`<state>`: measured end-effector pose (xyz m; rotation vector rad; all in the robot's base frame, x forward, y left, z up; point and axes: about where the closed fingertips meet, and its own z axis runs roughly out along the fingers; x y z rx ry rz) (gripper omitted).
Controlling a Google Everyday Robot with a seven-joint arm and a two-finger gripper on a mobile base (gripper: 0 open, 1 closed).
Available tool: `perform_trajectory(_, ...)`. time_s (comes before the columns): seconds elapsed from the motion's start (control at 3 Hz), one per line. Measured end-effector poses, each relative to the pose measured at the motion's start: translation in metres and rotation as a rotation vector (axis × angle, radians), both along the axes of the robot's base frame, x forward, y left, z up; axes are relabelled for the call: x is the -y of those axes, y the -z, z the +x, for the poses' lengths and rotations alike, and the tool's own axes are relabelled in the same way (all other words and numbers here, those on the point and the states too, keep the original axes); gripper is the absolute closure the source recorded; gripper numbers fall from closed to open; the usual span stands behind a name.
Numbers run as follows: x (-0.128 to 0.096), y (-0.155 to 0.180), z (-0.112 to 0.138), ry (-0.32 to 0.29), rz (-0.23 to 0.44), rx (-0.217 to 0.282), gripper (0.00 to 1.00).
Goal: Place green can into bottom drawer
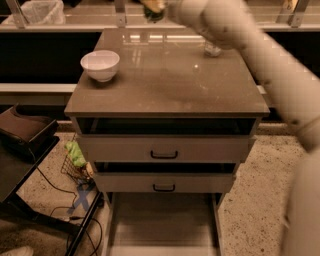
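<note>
The green can (pixel 151 11) shows only in part at the top edge of the camera view, raised well above the cabinet top (pixel 165 85). My gripper (pixel 159 7) is shut on it, and the pale arm runs from there down the right side. The bottom drawer (pixel 162 226) is pulled out at the foot of the cabinet, and its grey floor is bare. It lies far below and in front of the can.
A white bowl (pixel 100 64) stands at the top's left. The base of a clear bottle (pixel 212 48) stands at the back right, half hidden by my arm. Two upper drawers with black handles (pixel 164 154) sit slightly open. A black stand and cables are on the left floor.
</note>
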<state>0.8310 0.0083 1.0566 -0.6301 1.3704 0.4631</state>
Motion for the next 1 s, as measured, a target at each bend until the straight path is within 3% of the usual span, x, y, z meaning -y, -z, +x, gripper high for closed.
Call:
perform_trajectory(0.33,0.097,-0.043,-0.122,0.132,-0.039,-0.039,1.00)
perform_trajectory(0.67,0.125,0.014,-0.183,0.124,-0.136,-0.180,1.00)
perform_trajectory(1.0,0.127,0.075,-0.238,0.064,-0.150,-0.303,1.00)
